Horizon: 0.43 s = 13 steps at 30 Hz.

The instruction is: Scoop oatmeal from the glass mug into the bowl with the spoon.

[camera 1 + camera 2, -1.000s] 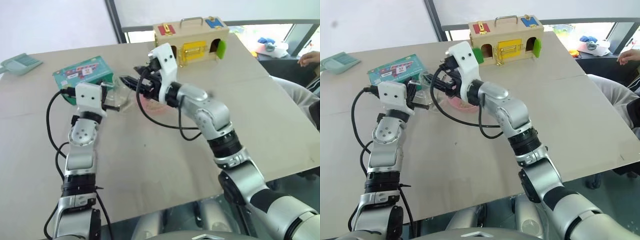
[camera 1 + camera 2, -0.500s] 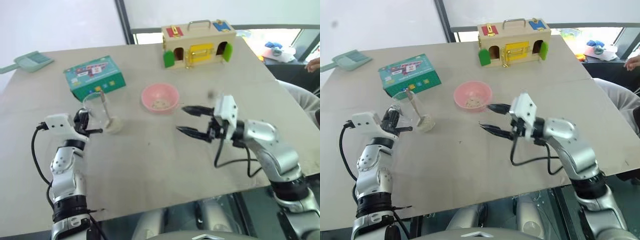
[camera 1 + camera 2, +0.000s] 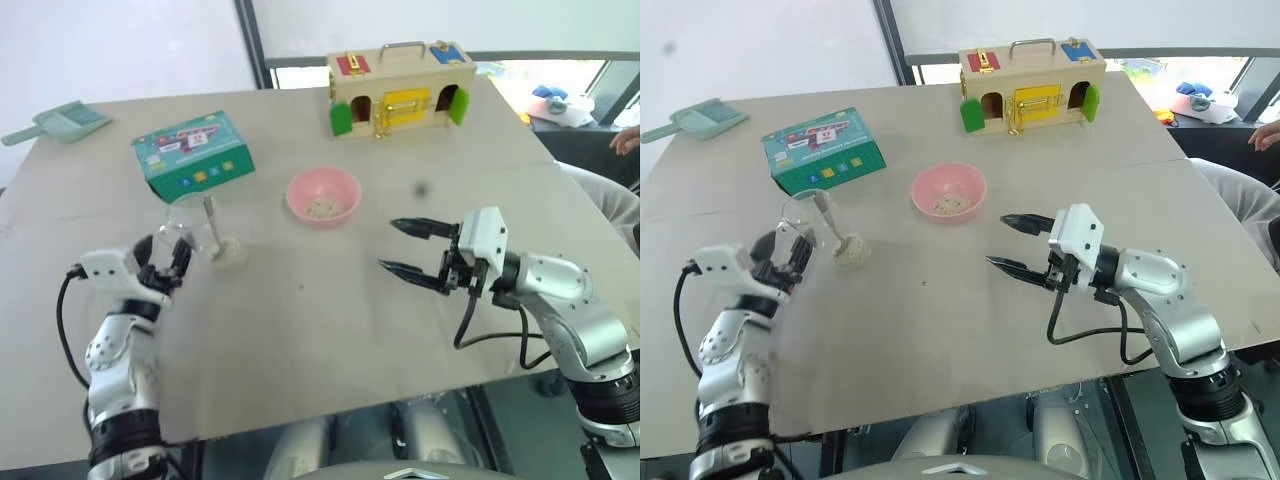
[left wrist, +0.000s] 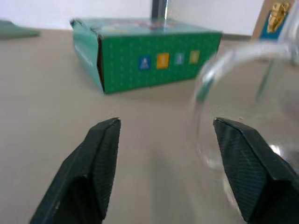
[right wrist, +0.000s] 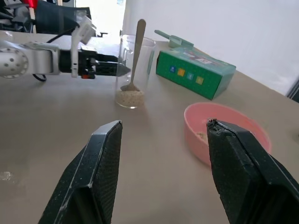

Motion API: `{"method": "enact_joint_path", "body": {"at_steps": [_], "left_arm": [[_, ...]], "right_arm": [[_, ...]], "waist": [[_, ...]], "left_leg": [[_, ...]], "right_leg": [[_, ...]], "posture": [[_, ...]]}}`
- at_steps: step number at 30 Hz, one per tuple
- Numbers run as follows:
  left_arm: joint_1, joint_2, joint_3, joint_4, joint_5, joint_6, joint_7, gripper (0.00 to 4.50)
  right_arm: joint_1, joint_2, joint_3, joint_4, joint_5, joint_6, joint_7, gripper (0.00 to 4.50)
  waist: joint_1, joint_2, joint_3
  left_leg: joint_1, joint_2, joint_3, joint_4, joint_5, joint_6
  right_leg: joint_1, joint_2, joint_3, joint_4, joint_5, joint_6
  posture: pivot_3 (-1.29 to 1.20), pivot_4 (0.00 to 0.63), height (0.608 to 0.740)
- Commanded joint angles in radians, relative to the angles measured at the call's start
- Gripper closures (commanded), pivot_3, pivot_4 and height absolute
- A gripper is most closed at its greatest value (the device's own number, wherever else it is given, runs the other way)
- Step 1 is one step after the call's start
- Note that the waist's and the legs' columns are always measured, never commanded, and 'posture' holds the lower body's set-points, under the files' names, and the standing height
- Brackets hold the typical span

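Note:
The glass mug [image 3: 194,226] stands upright on the table with the spoon [image 3: 211,222] leaning inside it, handle up. Pale oatmeal [image 3: 230,254] lies at its bottom. To its right sits the pink bowl [image 3: 323,195], holding a few oat flakes [image 3: 320,208]. My left gripper [image 3: 165,258] is open just in front of the mug; in the left wrist view the mug [image 4: 243,116] rises just past one of the fingers [image 4: 100,158]. My right gripper [image 3: 388,245] hangs open and empty right of the bowl, pointing towards the mug [image 5: 134,70].
A green box [image 3: 193,155] lies behind the mug. A wooden latch box [image 3: 400,88] stands at the far edge and a pale green scoop [image 3: 60,122] at the far left corner. A person's hand [image 3: 630,140] shows at the right edge.
My left gripper has opened, let go of the mug and drawn back. My right gripper has withdrawn to the right from over the mug; the spoon now stands in the mug.

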<state>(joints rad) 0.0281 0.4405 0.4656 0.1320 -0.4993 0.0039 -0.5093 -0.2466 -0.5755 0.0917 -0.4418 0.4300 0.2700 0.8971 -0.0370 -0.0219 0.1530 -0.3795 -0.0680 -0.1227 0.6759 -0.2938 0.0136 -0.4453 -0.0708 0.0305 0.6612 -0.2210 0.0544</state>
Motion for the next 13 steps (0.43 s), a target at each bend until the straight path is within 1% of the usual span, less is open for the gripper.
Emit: {"method": "enact_joint_path", "body": {"at_steps": [1, 3, 4, 6, 8, 11, 13], "left_arm": [[0.180, 0.074, -0.015, -0.186, -0.085, 0.171, -0.127, 1.18], [0.307, 0.122, -0.051, -0.296, -0.095, 0.211, -0.217, 1.18], [0.347, 0.137, -0.057, -0.335, -0.105, 0.225, -0.247, 1.18], [0.386, 0.154, -0.066, -0.394, -0.123, 0.245, -0.280, 1.18], [0.391, 0.172, -0.089, -0.451, -0.114, 0.250, -0.306, 1.18], [0.375, 0.185, -0.108, -0.509, -0.126, 0.275, -0.325, 1.18], [0.357, 0.183, -0.115, -0.518, -0.126, 0.275, -0.333, 1.18]], "right_arm": [[0.082, -0.082, -0.077, -0.020, -0.038, 0.025, -0.018, 1.61], [0.143, -0.118, -0.101, 0.022, -0.082, -0.019, -0.022, 1.61], [0.158, -0.121, -0.117, 0.049, -0.102, -0.030, -0.043, 1.61], [0.173, -0.121, -0.139, 0.091, -0.109, -0.046, -0.053, 1.61], [0.164, -0.113, -0.163, 0.163, -0.124, -0.077, -0.069, 1.61], [0.137, -0.107, -0.175, 0.248, -0.151, -0.127, -0.085, 1.61], [0.110, -0.082, -0.185, 0.277, -0.150, -0.138, -0.116, 1.61]], "waist": [[0.002, 0.000, 0.000], [0.005, 0.000, 0.000], [0.009, 0.002, 0.001], [0.020, 0.007, 0.004], [0.026, 0.008, 0.005], [0.028, 0.009, 0.006], [0.027, 0.009, 0.006]], "left_leg": [[0.000, 0.000, 0.000, 0.000, 0.000, 0.000], [0.000, 0.000, 0.001, 0.000, -0.001, 0.001], [0.001, 0.000, 0.002, 0.000, -0.001, 0.002], [0.010, 0.001, 0.003, -0.002, -0.004, 0.006], [0.019, 0.002, 0.003, -0.004, -0.004, 0.007], [0.028, 0.003, 0.001, -0.004, -0.004, 0.007], [0.032, 0.003, 0.002, -0.004, -0.004, 0.007]], "right_leg": [[0.000, 0.000, 0.000, -0.001, 0.000, 0.000], [0.001, 0.000, 0.001, -0.001, 0.000, 0.000], [0.002, 0.000, 0.001, -0.001, 0.000, 0.000], [0.011, 0.000, 0.001, -0.004, 0.000, 0.000], [0.019, 0.001, 0.000, -0.006, -0.001, 0.000], [0.031, 0.003, -0.003, -0.008, -0.005, 0.000], [0.035, 0.005, -0.002, -0.008, -0.005, 0.001]], "posture": [[0.00, 0.150, 0.740], [0.00, 0.150, 0.740], [0.00, 0.150, 0.740], [0.00, 0.150, 0.740], [0.00, 0.150, 0.740], [0.00, 0.150, 0.740], [0.00, 0.150, 0.740]]}}
